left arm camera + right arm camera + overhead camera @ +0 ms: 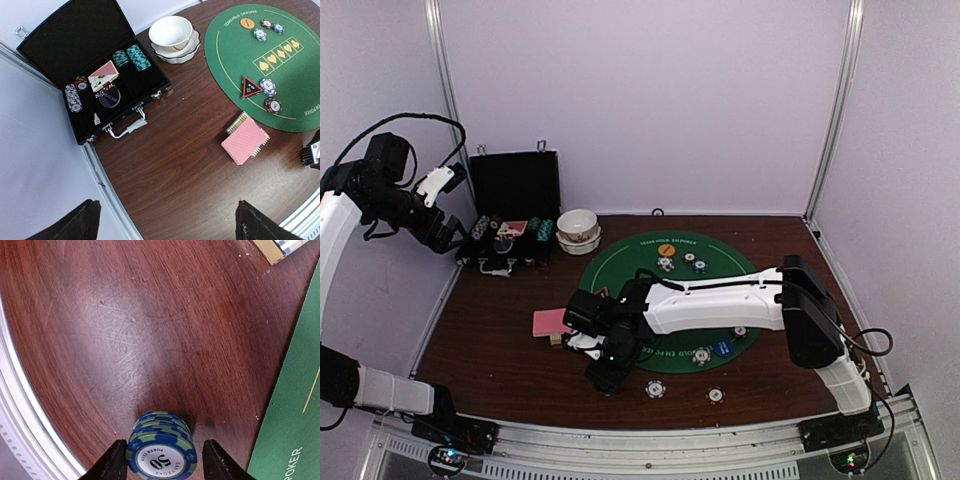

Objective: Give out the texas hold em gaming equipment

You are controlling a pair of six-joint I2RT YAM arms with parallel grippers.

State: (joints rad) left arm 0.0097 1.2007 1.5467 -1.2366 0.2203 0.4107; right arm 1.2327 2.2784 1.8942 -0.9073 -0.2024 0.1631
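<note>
Item: short stack of poker chips point(160, 432), blue and green striped rims, white centre marked 50, standing flat on the bare brown tabletop point(125, 315) just off the near-left edge of the green felt mat point(295, 405), with a corner of the card deck point(280, 247) farther off. Handling, as judged: hard, rigid discs, light singly and modest in weight as a stack. The rims are smooth and the faces slide on one another, so a loose or off-centre squeeze could shear the pile or spill the upper chips. They are not fragile. Best hold: across the rims on opposite sides, low enough to catch every chip, with even pressure. Right arm point(720, 305): stretched leftward over the mat, wrist turned down toward the tabletop. Its jaws are spread to either side of the stack with only slim gaps showing, and no firm pinch is visible. Left arm point(340, 220): raised at the far left near the black case point(65, 45), its jaws spread wide and holding nothing. Other stock: pink-backed cards point(245, 141) on the tabletop beside the mat; a red-triangle marker point(250, 87), an orange button point(247, 23) and several chips on the mat; two loose chips point(655, 388) near the front edge; further chips racked in the case; white bowls point(171, 32) beside it.
</note>
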